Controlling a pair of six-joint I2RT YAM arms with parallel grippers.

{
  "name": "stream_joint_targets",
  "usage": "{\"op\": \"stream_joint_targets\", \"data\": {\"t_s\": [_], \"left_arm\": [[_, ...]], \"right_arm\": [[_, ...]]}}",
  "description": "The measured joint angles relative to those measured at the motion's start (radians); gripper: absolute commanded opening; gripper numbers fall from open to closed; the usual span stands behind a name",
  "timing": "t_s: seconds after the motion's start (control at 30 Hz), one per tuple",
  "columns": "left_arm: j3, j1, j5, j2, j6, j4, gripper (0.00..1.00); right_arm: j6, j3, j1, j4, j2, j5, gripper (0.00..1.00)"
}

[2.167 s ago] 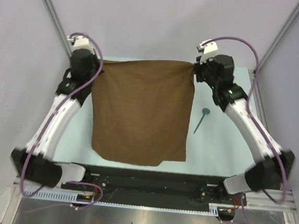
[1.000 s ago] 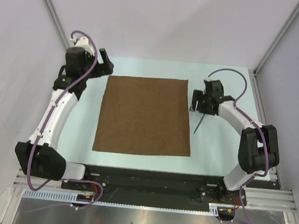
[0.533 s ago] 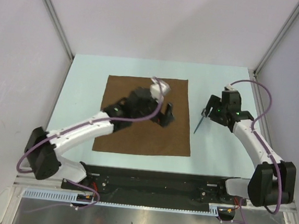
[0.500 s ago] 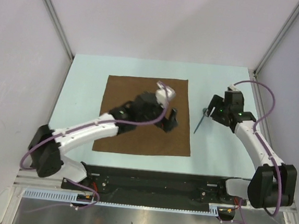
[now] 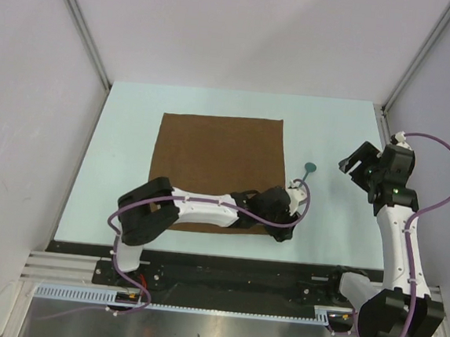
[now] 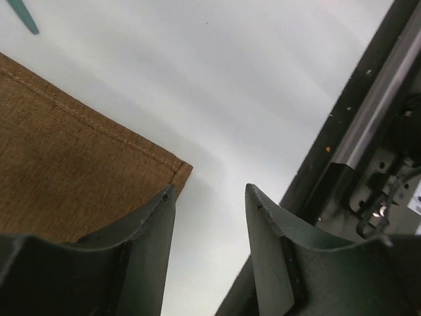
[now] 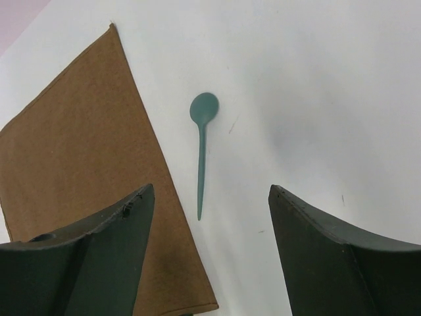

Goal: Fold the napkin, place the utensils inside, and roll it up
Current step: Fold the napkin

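The dark-brown napkin lies flat and square on the pale table. My left gripper reaches low across its near edge to the near right corner. In the left wrist view that gripper is partly open at the napkin's corner, with only bare table in the gap. A teal spoon lies just right of the napkin, touching neither gripper. My right gripper hangs open and empty at the right. Its wrist view looks down on the spoon and napkin, the gripper well above them.
The black base rail runs along the table's near edge and shows close beside the left fingers. Grey walls and metal posts enclose the table on three sides.
My left arm has swept from the far left corner across the napkin to its near right corner, its jaws narrowing. My right arm has drawn back from the spoon toward the right wall.
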Motion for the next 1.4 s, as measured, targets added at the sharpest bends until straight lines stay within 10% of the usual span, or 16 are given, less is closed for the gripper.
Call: {"op": "stream_joint_targets", "data": {"t_s": [0.87, 1.17, 1.4], "left_arm": [[0.128, -0.072, -0.266, 0.159, -0.006, -0.087, 0.38], [0.197, -0.091, -0.355, 0.198, -0.008, -0.165, 0.00], [0.200, -0.092, -0.335, 0.198, 0.002, -0.164, 0.00]], "right_arm": [[-0.004, -0.015, -0.034, -0.009, -0.011, -0.058, 0.77], [-0.003, -0.018, -0.038, -0.009, -0.038, -0.063, 0.77], [-0.003, -0.018, -0.043, -0.009, -0.038, -0.064, 0.77]]}}
